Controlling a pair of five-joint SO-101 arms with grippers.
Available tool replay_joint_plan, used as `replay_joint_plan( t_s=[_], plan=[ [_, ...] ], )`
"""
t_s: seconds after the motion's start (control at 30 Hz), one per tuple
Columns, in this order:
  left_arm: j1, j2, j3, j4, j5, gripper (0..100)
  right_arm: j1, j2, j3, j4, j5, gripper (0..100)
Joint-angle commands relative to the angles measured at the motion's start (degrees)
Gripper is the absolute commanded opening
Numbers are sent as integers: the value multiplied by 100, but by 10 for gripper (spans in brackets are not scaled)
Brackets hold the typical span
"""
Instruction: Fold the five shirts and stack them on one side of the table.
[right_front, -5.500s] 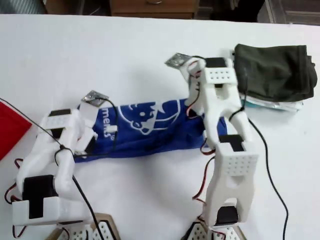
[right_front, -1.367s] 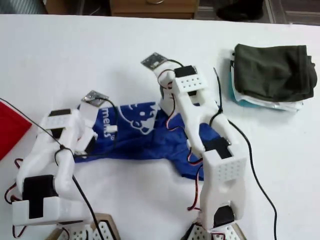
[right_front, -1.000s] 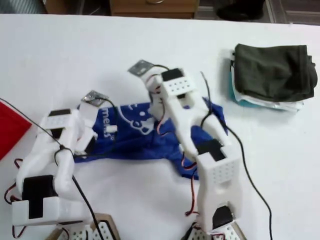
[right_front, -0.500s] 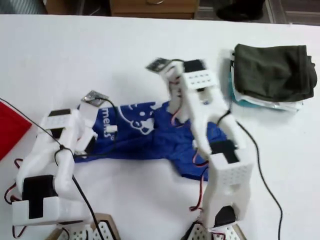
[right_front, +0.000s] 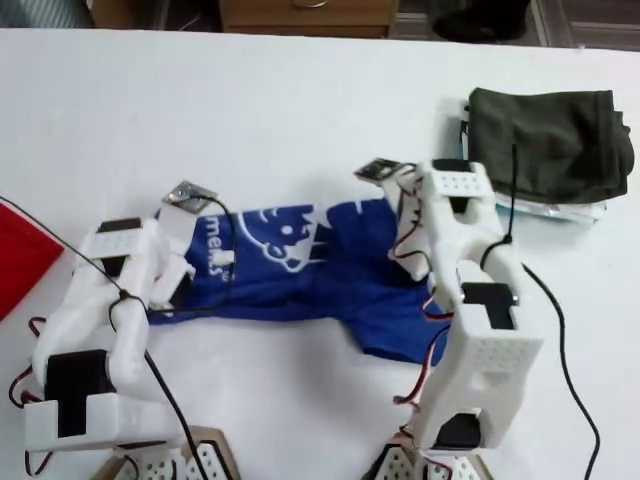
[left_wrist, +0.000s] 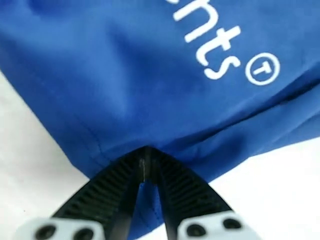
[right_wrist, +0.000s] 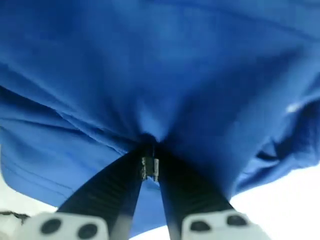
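A blue shirt (right_front: 300, 265) with white print lies crumpled across the middle of the table between the two arms. My left gripper (left_wrist: 145, 162) is shut on its edge (left_wrist: 125, 100) at the shirt's left end (right_front: 190, 262). My right gripper (right_wrist: 149, 167) is shut on a pinch of the blue cloth (right_wrist: 165, 75) at the shirt's right end (right_front: 405, 225). A stack of folded shirts (right_front: 548, 145), dark green on top, sits at the right side of the table.
A red cloth (right_front: 22, 252) lies at the table's left edge. Bare white table (right_front: 200, 110) stretches behind the shirt. Cables trail from both arms near the front edge.
My right gripper, holding the blue cloth, swung left over the shirt and then back to the right, spreading the shirt's right end out again. The left arm stayed still.
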Motion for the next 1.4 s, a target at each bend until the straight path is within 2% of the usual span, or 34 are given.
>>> replay_joint_plan(
  t_s=[0.0,0.17,0.37,0.53,0.73,0.83,1.27,1.37],
  plan=[
    [-167,97,-145,-193,18,25,382,-295,-149,180,229,20],
    [-158,97,-145,-193,18,25,321,-435,-527,646,229,20],
    [-158,97,-145,-193,18,25,189,-1789,-431,1209,229,20],
    [-158,97,-145,-193,18,25,-400,-3090,914,1543,281,26],
    [-158,97,-145,-193,18,25,-1429,-4400,2831,1490,1442,161],
    [-158,97,-145,-193,18,25,-1534,-4673,3534,1279,1829,193],
    [-158,97,-145,-193,18,25,-1516,-4681,5371,-901,1855,195],
    [-158,97,-145,-193,18,25,-1516,-4681,5556,-1323,1846,227]
  ],
)
